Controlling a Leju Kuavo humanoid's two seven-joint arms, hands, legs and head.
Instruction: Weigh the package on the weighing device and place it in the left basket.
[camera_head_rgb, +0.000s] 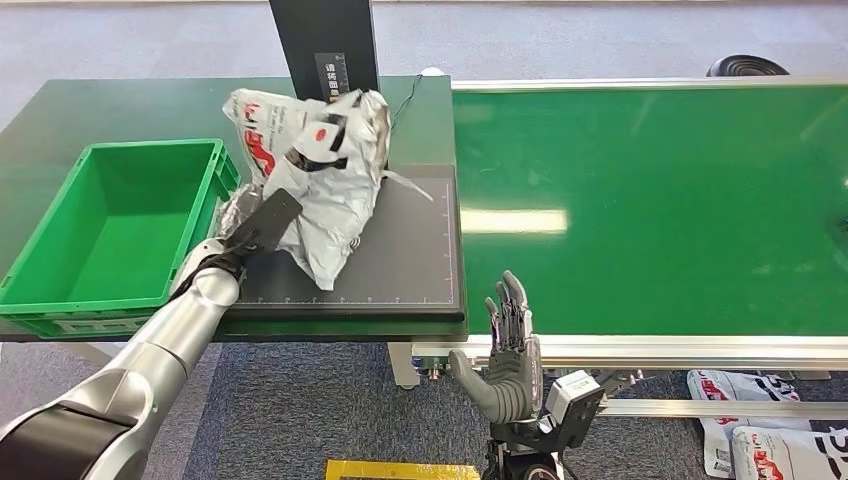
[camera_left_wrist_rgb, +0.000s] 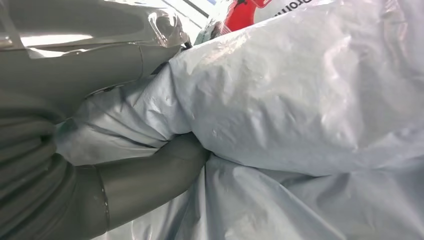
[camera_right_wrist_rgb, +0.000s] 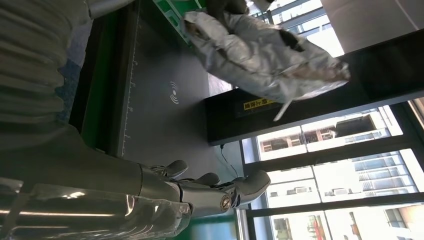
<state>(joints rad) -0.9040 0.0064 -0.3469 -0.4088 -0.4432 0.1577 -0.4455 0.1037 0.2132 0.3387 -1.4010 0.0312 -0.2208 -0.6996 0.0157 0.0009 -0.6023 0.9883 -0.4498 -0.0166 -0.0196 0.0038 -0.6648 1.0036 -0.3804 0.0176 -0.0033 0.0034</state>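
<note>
My left hand (camera_head_rgb: 243, 238) grips the crumpled white-grey plastic mailer package (camera_head_rgb: 325, 170) by its left edge, thumb pressed into a fold, holding it lifted over the flat black weighing platform (camera_head_rgb: 400, 260), apparently ready to swing toward the green plastic basket (camera_head_rgb: 110, 225) just beside. My right hand (camera_head_rgb: 508, 345) waits open, fingers spread, below the green conveyor belt (camera_head_rgb: 650, 200).

I see even, bright light, glare on the belt (camera_head_rgb: 510, 220); bright windows (camera_right_wrist_rgb: 340, 165) backlight the right wrist view.
</note>
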